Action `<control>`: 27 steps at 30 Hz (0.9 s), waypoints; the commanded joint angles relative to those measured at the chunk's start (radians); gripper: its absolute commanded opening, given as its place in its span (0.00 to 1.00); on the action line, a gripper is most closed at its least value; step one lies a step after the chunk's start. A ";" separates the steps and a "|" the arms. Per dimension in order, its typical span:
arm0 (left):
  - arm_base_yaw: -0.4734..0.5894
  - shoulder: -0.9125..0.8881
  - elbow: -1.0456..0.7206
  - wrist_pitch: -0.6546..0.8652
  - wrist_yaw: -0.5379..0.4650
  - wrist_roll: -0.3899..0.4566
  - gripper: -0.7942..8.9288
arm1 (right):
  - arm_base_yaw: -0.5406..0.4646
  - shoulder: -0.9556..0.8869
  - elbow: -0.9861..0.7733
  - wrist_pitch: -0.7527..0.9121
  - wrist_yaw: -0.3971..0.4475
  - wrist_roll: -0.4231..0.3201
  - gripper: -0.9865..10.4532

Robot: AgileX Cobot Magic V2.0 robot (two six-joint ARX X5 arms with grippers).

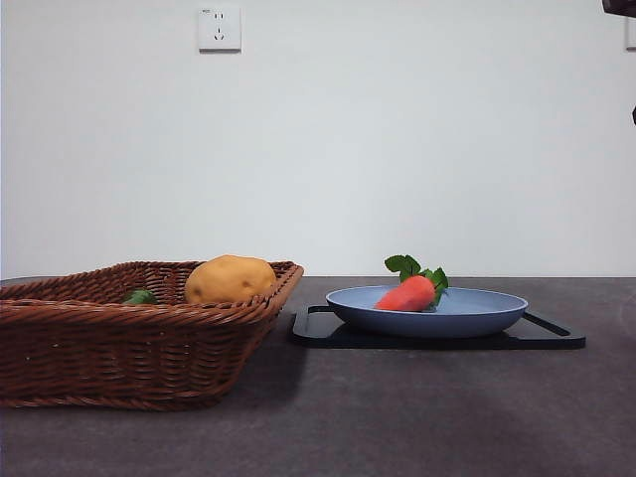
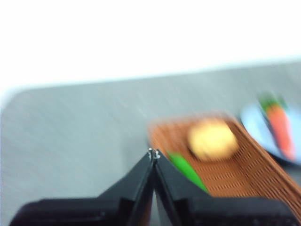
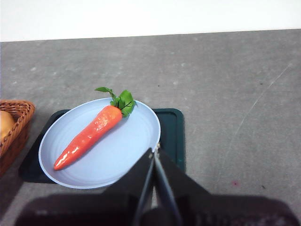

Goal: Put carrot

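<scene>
The orange-red carrot (image 1: 407, 294) with green leaves lies in a blue plate (image 1: 477, 316) on a dark tray (image 1: 552, 333). It also shows in the right wrist view (image 3: 89, 135) and, blurred, in the left wrist view (image 2: 281, 126). My right gripper (image 3: 154, 150) is shut and empty, held up short of the plate. My left gripper (image 2: 154, 154) is shut and empty, above the table beside the wicker basket (image 2: 244, 169). In the front view only a black tip (image 1: 618, 7) shows at the top right corner.
The brown wicker basket (image 1: 99, 343) stands left of the tray and holds a yellow-brown potato (image 1: 230, 279) and a small green item (image 1: 140, 297). A white wall with a socket (image 1: 220, 28) stands behind the dark table (image 1: 397, 417).
</scene>
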 commanded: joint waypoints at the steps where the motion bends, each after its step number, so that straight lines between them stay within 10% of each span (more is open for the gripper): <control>1: 0.079 -0.065 -0.071 0.016 -0.002 0.038 0.09 | 0.003 0.002 0.003 0.013 0.005 0.010 0.09; 9: 0.275 -0.154 -0.323 0.186 0.147 0.040 0.09 | 0.003 0.002 0.003 0.013 0.005 0.010 0.09; 27: 0.286 -0.154 -0.477 0.273 0.160 -0.015 0.09 | 0.003 0.002 0.003 0.013 0.005 0.010 0.09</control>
